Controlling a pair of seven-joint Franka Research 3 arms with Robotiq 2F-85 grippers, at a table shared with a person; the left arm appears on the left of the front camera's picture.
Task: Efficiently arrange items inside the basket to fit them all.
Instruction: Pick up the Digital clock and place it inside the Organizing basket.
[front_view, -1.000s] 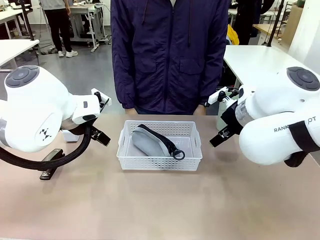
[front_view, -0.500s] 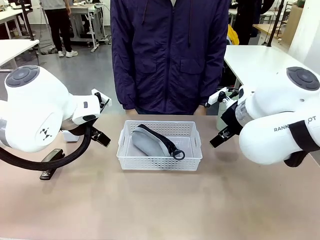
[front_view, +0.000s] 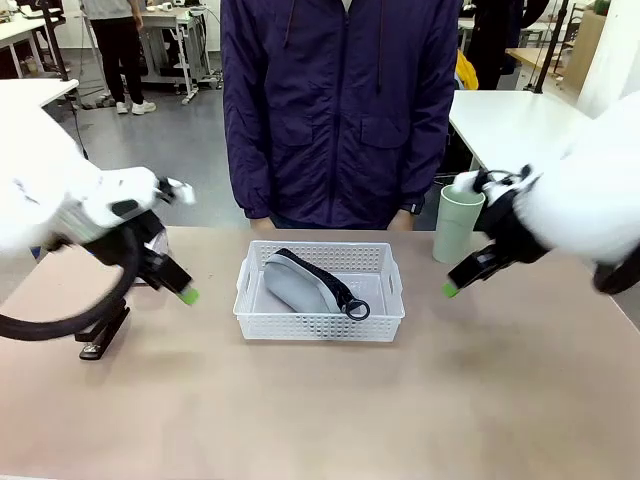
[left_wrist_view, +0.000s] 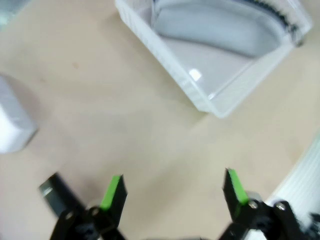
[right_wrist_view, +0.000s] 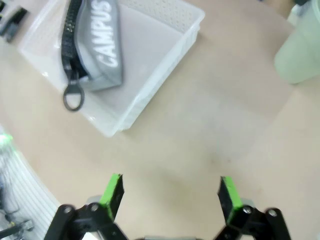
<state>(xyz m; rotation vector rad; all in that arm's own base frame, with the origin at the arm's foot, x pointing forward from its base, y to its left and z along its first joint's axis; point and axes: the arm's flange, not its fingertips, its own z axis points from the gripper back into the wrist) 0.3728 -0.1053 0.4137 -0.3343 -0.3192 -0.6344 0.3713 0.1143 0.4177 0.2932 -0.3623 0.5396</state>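
The white lattice basket (front_view: 385, 300) stands mid-table with the grey pouch (front_view: 296, 284) lying in it, black zip strap and ring toward the right. My left gripper (front_view: 185, 293) hangs open over bare table left of the basket (left_wrist_view: 210, 102), nothing between its fingers. My right gripper (front_view: 451, 289) is open just right of the basket (right_wrist_view: 196, 26), also holding nothing. The pale green cup (front_view: 457, 224) stands upright at the back right, behind the right gripper. The black stapler (front_view: 101, 335) lies at the left. A white box (left_wrist_view: 12, 122) sits left of the left gripper.
A person in a dark jacket stands at the far edge right behind the basket. The pouch (right_wrist_view: 102, 45) reads "CAMPUS", its ring (right_wrist_view: 73, 100) near the basket's wall. The cup (right_wrist_view: 301, 50) is at the right wrist view's upper right. Bare tabletop lies in front of the basket.
Both arms have swung out of their folded pose and raised their grippers a little beside the basket. The cup has come into view behind the right arm. The basket and pouch stayed put.
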